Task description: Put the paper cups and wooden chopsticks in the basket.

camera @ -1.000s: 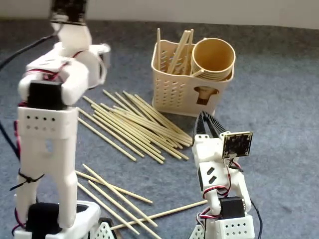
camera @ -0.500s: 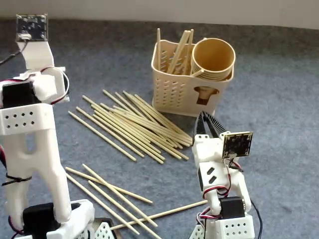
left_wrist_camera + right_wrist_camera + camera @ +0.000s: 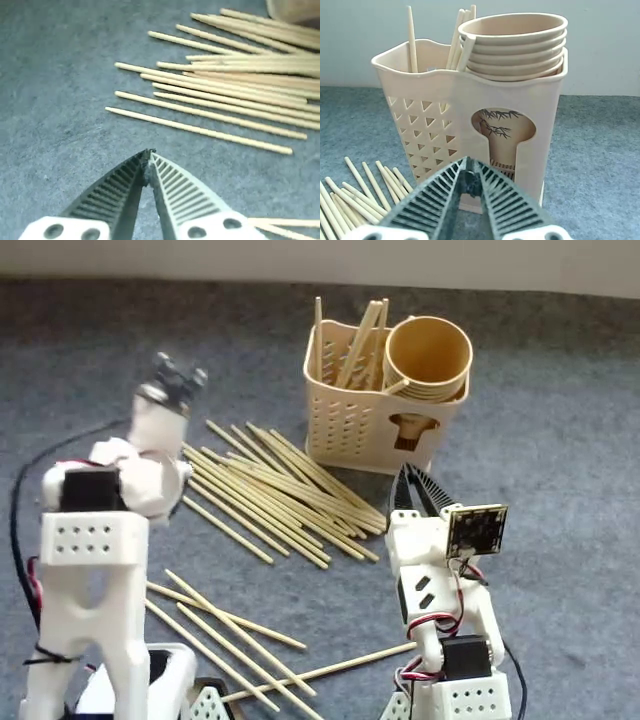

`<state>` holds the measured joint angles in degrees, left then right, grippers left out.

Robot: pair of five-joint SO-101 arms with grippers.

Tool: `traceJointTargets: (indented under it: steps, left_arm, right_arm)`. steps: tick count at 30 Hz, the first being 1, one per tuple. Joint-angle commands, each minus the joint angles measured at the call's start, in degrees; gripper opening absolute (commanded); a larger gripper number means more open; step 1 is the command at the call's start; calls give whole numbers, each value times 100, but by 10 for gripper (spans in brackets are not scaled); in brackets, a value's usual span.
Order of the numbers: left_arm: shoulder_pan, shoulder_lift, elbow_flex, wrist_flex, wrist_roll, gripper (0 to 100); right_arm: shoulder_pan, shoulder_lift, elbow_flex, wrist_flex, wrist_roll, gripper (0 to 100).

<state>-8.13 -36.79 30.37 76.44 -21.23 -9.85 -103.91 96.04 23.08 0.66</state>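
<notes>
The beige plastic basket [image 3: 360, 430] swallows the lower lengths of the pale wooden chopsticks [image 3: 352, 345] standing in it. The stacked tan paper cups [image 3: 428, 358] show below their rims just through the keyhole cut-out. On the left, the white left arm [image 3: 90, 540] covers the ends of several loose wooden chopsticks [image 3: 260, 495]. Its base and the right arm [image 3: 440, 590] base run off the near edge.
</notes>
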Motion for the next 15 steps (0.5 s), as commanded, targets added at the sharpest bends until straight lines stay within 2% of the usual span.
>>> traceJointTargets:
  steps: [1, 5, 9, 15]
  left_arm:
    - [629, -549, 699, 44, -1090, 46]
    - [884, -558, 1288, 62, -1890, 149]
    - [1367, -558, 1780, 484, -2787, 150]
    - [2158, -558, 2158, 923, -3024, 155]
  right_arm:
    - [66, -40, 699, -75, 62, 6]
    - [66, -40, 699, -75, 62, 6]
    - [66, -40, 699, -75, 62, 6]
    - [66, -40, 699, -75, 62, 6]
